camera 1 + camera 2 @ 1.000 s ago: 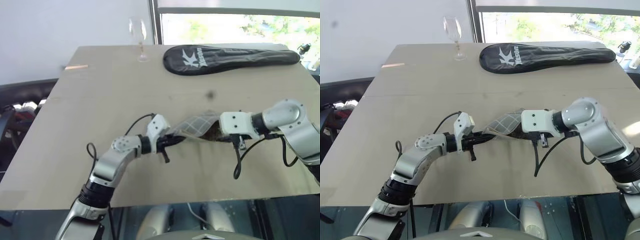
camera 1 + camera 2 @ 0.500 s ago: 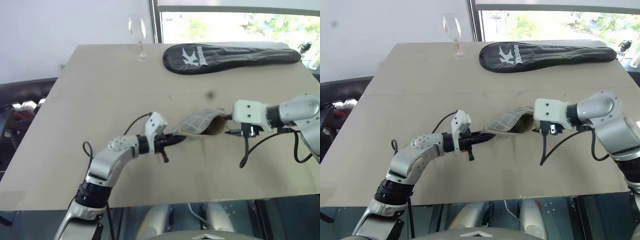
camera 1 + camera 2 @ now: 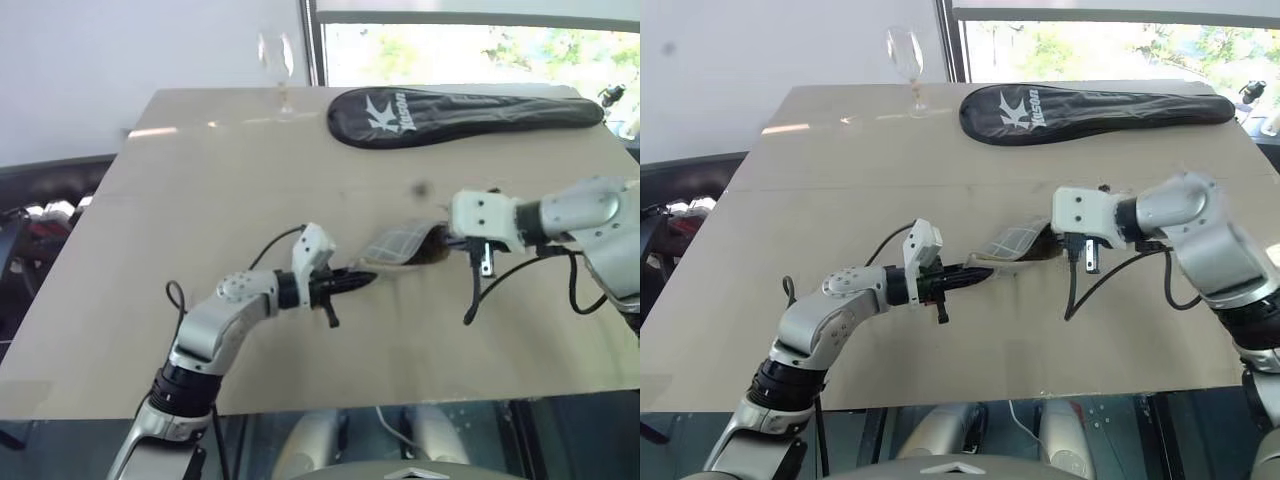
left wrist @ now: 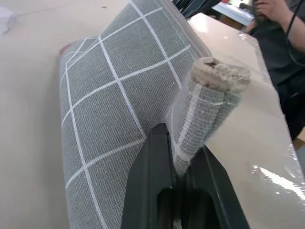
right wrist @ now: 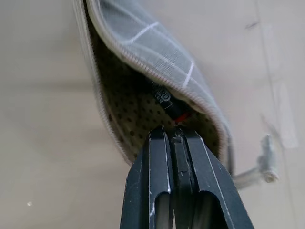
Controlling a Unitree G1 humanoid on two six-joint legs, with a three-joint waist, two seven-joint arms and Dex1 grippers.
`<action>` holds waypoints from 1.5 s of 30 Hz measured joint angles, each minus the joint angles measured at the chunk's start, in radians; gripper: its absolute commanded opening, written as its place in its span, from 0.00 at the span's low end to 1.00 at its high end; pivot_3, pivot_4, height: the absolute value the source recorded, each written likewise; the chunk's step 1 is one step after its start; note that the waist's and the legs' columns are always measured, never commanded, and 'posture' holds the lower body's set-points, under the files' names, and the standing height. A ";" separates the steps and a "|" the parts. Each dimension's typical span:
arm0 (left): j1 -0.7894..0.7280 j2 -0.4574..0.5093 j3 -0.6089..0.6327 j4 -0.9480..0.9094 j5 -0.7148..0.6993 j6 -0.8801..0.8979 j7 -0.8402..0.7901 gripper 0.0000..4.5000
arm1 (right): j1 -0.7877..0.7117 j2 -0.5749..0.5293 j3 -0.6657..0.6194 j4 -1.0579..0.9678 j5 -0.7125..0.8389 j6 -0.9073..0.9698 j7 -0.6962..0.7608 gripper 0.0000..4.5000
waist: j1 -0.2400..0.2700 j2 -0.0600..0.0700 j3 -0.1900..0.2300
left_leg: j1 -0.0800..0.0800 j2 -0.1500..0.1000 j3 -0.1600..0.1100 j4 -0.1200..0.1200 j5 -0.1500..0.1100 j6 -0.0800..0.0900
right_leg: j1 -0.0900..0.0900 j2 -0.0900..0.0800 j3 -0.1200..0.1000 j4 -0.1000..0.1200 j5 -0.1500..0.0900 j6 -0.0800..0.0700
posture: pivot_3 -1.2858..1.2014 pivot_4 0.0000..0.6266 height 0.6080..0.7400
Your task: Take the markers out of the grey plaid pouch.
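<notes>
Fingers on the right gripper [image 5: 175,138] have just snapped together; half a second ago they stood apart and clear of the pouch mouth, now they're clamped at the opening of the grey plaid pouch [image 3: 400,243], and the right wrist view shows the end of a marker [image 5: 170,106], black with a bit of red, lying inside at their tips. How much of that marker's end, if any, sits between the pads I can't tell. Left gripper [image 4: 178,157] is unchanged: fingers closed on a bunched corner of the pouch fabric, holding the closed end just off the table [image 3: 200,180] so the open end points at the right arm. The pouch sits mid-table between the two grippers, mouth gaping, dotted lining visible inside. Only one marker is readable in the mouth; a second one, if it's in there, is hidden by fabric. Meaning for the task: whether the marker is grasped is still open, nothing is out yet. Next call is to check for a hold on the marker, then draw it out if there is one or open the right fingers and reach further in if not, while the left keeps tension. Risk: a grip near the very tip could slip, or the marker could snag on the zip edge and drag the pouch with it. Racket cover [image 3: 460,112] and wine glass [image 3: 277,68] at the far edge are well apart, no interference.
</notes>
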 measured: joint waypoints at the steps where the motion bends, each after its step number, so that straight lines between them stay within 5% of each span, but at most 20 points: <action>1: -0.001 0.000 0.000 -0.006 -0.006 0.003 -0.001 0.00 | 0.000 0.003 0.010 0.012 -0.010 -0.020 0.000 0.03 | 0.000 0.000 0.000 | 0.000 0.000 0.000 0.000 0.000 0.000 | 0.000 0.000 0.000 0.000 0.000 0.000 | 0.52 0.24 1.00; 9: -0.006 0.021 -0.001 -0.048 -0.019 -0.001 -0.013 0.00 | 0.000 0.021 0.053 0.117 -0.109 -0.243 0.010 0.03 | 0.000 0.000 0.000 | 0.000 0.000 0.000 0.000 0.000 0.000 | 0.000 0.000 -0.001 0.000 0.000 0.000 | 0.52 0.24 1.00; 16: -0.012 0.026 -0.015 -0.059 0.052 -0.079 0.003 0.00 | 0.009 0.011 0.069 0.099 -0.136 -0.208 0.073 0.03 | 0.000 0.000 0.000 | 0.000 0.000 0.000 0.000 0.000 0.000 | 0.000 0.000 -0.001 0.000 0.000 0.000 | 0.52 0.24 1.00; 18: -0.013 0.023 -0.022 -0.059 0.057 -0.089 0.004 0.00 | 0.009 0.008 0.069 0.089 -0.136 -0.181 0.090 0.14 | 0.000 0.000 0.000 | 0.000 0.000 0.000 0.000 0.000 0.000 | 0.000 0.000 -0.001 0.000 0.000 0.000 | 0.52 0.24 1.00; 21: -0.013 0.013 -0.025 -0.056 0.068 -0.108 0.012 0.21 | 0.010 0.001 0.069 0.061 -0.131 -0.139 0.113 0.39 | 0.000 0.000 0.000 | 0.000 0.000 0.000 0.000 0.000 0.000 | 0.000 0.000 -0.001 0.000 0.000 0.000 | 0.52 0.24 1.00; 27: -0.016 0.013 -0.043 -0.035 0.123 -0.166 0.011 0.83 | 0.018 -0.004 0.069 0.035 -0.129 -0.091 0.131 1.00 | 0.001 0.000 0.000 | 0.000 0.000 0.000 0.001 0.000 0.000 | 0.000 0.000 -0.001 0.000 0.000 0.000 | 0.52 0.24 1.00; 45: 0.048 0.084 -0.123 -0.068 0.458 -0.368 0.110 0.83 | -0.075 0.135 0.128 0.108 -0.252 0.047 0.085 1.00 | 0.002 0.000 0.000 | 0.000 0.000 0.001 0.001 0.000 0.000 | 0.000 0.000 -0.001 0.001 0.000 0.000 | 0.52 0.24 1.00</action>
